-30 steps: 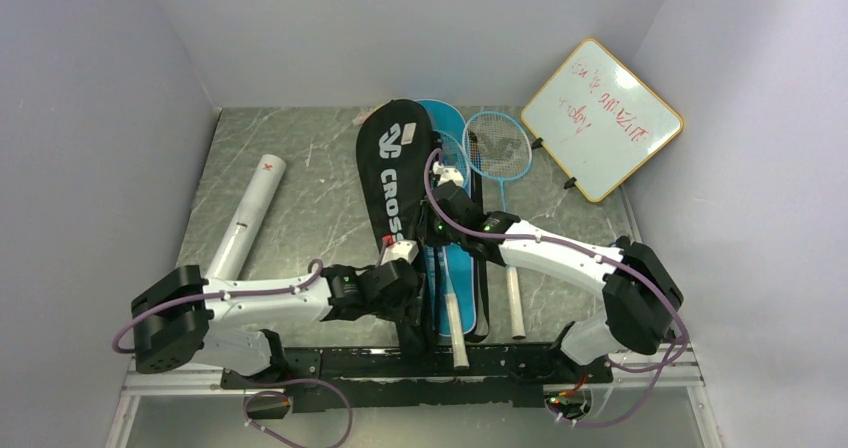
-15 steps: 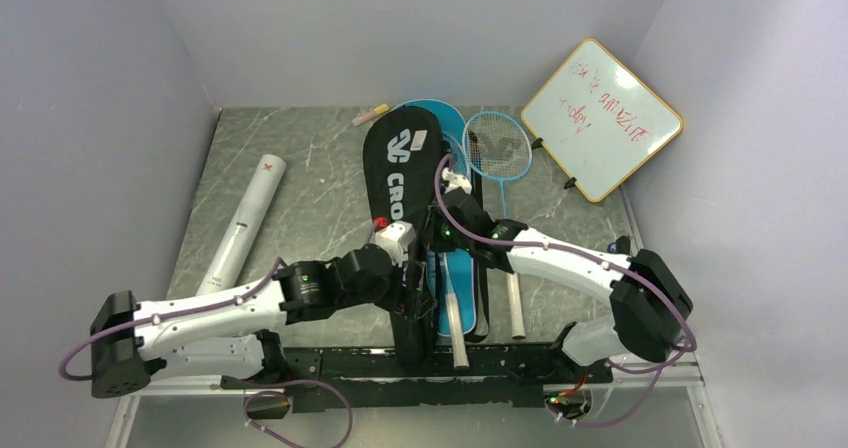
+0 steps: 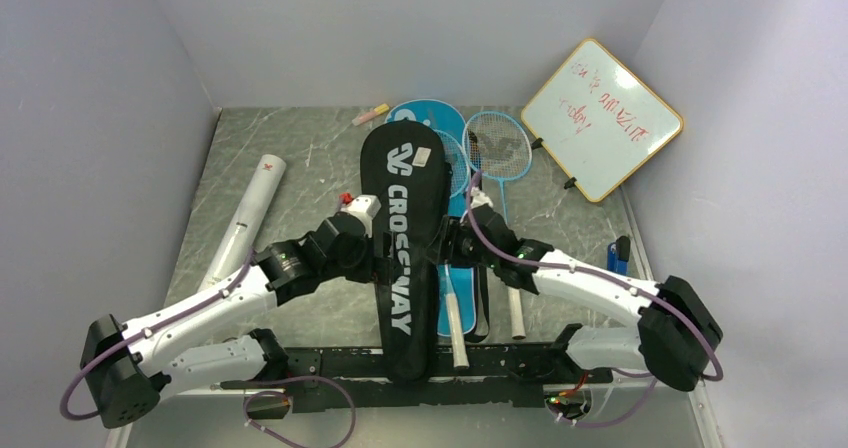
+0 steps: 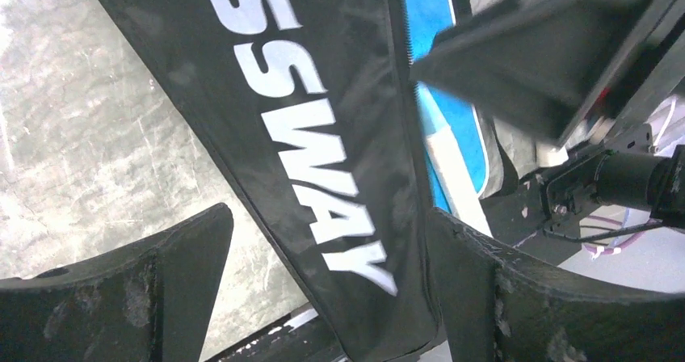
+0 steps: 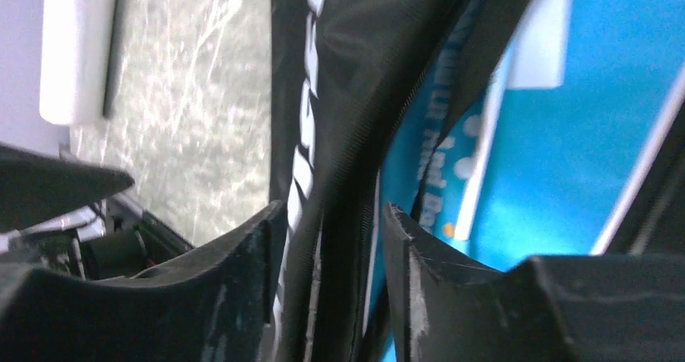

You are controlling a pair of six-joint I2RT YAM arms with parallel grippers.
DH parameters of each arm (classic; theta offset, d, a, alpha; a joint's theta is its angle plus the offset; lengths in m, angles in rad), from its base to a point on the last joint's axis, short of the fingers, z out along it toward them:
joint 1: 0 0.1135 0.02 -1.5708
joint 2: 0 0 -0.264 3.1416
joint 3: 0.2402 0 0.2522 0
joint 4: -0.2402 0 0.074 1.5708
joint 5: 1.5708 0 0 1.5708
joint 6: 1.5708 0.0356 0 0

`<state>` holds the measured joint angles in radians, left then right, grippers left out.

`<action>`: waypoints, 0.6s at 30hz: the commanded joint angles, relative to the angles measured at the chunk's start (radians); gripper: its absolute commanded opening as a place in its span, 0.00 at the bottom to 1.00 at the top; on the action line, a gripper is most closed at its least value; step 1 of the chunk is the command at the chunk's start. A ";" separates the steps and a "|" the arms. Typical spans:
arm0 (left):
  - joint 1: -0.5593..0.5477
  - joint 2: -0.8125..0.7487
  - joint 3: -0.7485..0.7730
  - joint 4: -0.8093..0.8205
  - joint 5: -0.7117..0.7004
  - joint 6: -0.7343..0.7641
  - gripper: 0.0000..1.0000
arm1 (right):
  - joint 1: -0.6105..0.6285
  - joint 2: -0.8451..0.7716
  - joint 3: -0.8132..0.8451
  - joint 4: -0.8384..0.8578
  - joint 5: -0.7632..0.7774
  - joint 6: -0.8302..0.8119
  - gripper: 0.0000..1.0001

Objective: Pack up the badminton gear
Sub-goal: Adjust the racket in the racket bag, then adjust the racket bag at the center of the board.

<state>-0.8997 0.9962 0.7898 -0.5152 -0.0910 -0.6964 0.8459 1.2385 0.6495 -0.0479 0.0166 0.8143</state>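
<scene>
The black "CROSSWAY" cover lies lengthwise down the middle of the table, its narrow end over the near rail. My left gripper is at its left edge, open wide, and its fingers straddle the cover's lower part without touching it. My right gripper is at the right edge, jaws parted, with the cover's upturned edge standing loose between them. The blue cover lies underneath, with one white racket handle on it. A light-blue racket lies to the right. The white tube lies far left.
The wood-framed whiteboard leans in the back right corner. A pink-yellow marker lies at the back wall. A small blue object sits by the right wall. The black rail runs along the near edge.
The black cover has slid toward the near edge and now lies straight. My left gripper let go and moved to its left edge. My right gripper came nearer and its jaws parted.
</scene>
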 commanded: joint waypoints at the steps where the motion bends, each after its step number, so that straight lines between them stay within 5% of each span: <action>1: 0.013 0.032 0.045 -0.015 0.042 0.057 0.92 | -0.119 -0.063 0.048 -0.085 -0.012 -0.037 0.54; 6: 0.019 0.064 0.027 0.011 0.064 0.052 0.91 | -0.224 -0.016 0.066 -0.075 -0.083 -0.072 0.66; 10: 0.018 0.075 -0.016 0.047 0.082 0.043 0.89 | -0.306 0.061 0.085 0.025 -0.190 -0.073 0.67; 18: 0.021 0.143 -0.138 0.182 0.152 -0.003 0.83 | -0.345 0.312 0.253 0.095 -0.211 -0.077 0.48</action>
<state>-0.8845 1.1046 0.6910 -0.4248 0.0093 -0.6754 0.5144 1.4620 0.8066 -0.0460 -0.1574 0.7486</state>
